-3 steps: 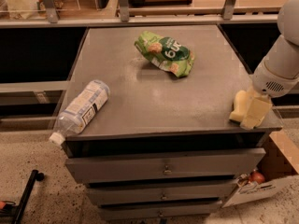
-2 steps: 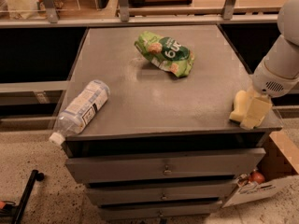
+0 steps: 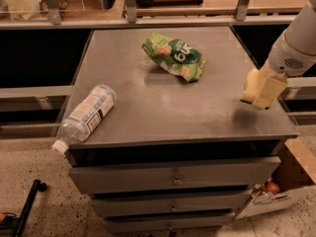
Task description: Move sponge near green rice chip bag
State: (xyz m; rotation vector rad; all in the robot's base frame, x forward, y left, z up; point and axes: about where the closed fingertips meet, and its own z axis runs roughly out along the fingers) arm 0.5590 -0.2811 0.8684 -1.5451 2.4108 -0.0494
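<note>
Drawers (image 3: pixel 173 179) across the front, shut, under the grey worktop (image 3: pixel 163 112). Clear plastic bottle (image 3: pixel 86 115) lies on its side at the near-left corner, cap poking out over the edge. Cardboard box (image 3: pixel 291 194) on the floor lower right, not relevant.

Gripper (image 3: pixel 260 97) hangs at the right edge of the worktop, roughly mid-depth, arm coming in from upper right. Jaws look closed on the sponge (image 3: pixel 251 86). The pale yellow block blends with the pale jaws, so the exact contact is hard to read. It sits clear of the surface, with a dark shadow under it.

Green rice chip bag (image 3: pixel 174 56) is farther back, about centre, crumpled, label up. It is well apart from the sponge, with bare worktop between them.

Step, by my read: grasp and lift done, carry not yet made. The next move calls for a sweep left and toward the back, staying high enough not to drag. Then lower just beside the bag's right end without nudging it, and release.
</note>
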